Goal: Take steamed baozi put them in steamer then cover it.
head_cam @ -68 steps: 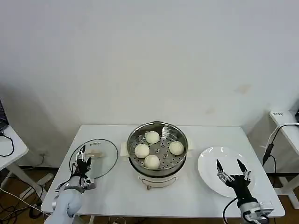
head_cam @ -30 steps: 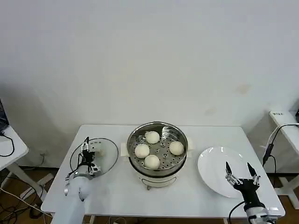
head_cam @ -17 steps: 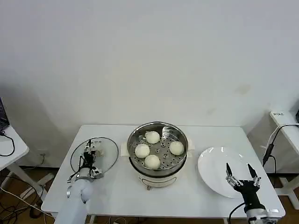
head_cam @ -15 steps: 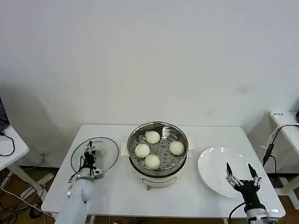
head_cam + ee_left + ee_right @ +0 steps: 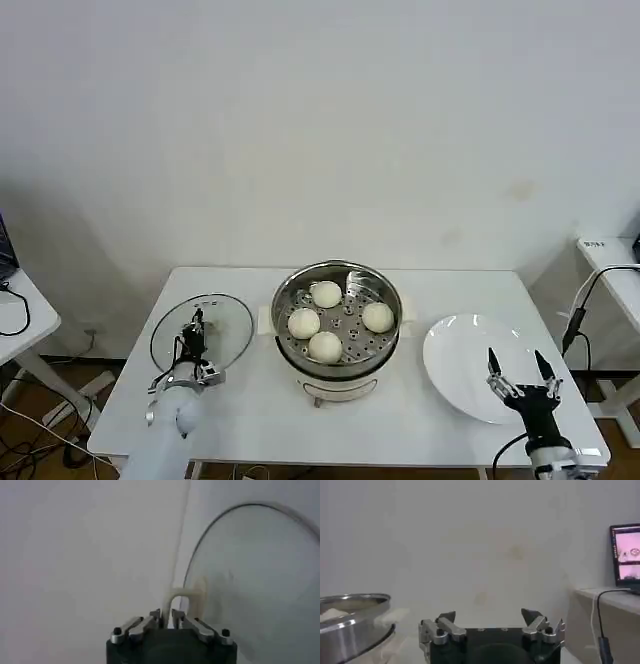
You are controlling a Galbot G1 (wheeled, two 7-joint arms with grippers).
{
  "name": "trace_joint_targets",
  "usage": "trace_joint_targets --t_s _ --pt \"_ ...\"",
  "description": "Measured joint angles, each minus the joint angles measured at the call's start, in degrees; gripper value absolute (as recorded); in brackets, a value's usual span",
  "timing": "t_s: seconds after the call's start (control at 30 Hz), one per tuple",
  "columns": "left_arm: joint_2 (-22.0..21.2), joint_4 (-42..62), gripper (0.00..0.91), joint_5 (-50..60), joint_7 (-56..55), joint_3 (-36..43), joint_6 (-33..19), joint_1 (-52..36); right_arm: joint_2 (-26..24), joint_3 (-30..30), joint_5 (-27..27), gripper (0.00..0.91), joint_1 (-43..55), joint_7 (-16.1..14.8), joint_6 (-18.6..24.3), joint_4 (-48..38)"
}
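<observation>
Baozi (image 5: pixel 326 345), all four, sit inside the steamer (image 5: pixel 337 275) at table centre. Over at its 9 o'clock, the left gripper (image 5: pixel 195 335) is pinched tight on the cover (image 5: pixel 225 320) handle. Right gripper (image 5: pixel 522 372) hangs spread wide by the plate (image 5: pixel 455 350) at 3 o'clock.

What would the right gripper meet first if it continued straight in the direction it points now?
Probably nothing close. The right gripper, open over the near edge of the white plate, points past the steamer toward the bare wall. Depth is unclear, but the way looks free.
</observation>
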Motion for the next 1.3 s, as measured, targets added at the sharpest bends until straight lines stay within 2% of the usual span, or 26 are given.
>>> trace_joint_targets --t_s 0.37,0.77,1.0,1.3 --pt "1.0 -4.2 0.0 -0.1 1.4 -1.5 0.7 2.4 -0.6 -0.6 0.5 0.907 0.8 0.1 -0.1 -0.1" --pt "4.5 -19.0 0.0 0.3 4.8 -2.8 3.1 10.8 -1.7 -0.4 1.6 0.907 3.1 1.6 -1.7 -0.5" --pt "6.7 -30.8 0.0 1.9 7.5 -3.3 8.3 14.9 -1.8 -0.5 2.5 0.907 3.9 3.3 -2.4 -1.0" --pt "8.6 -44.6 0.0 3.0 10.8 -0.5 14.3 16.0 -1.7 -0.1 3.0 0.907 4.2 5.3 -3.4 -0.5"
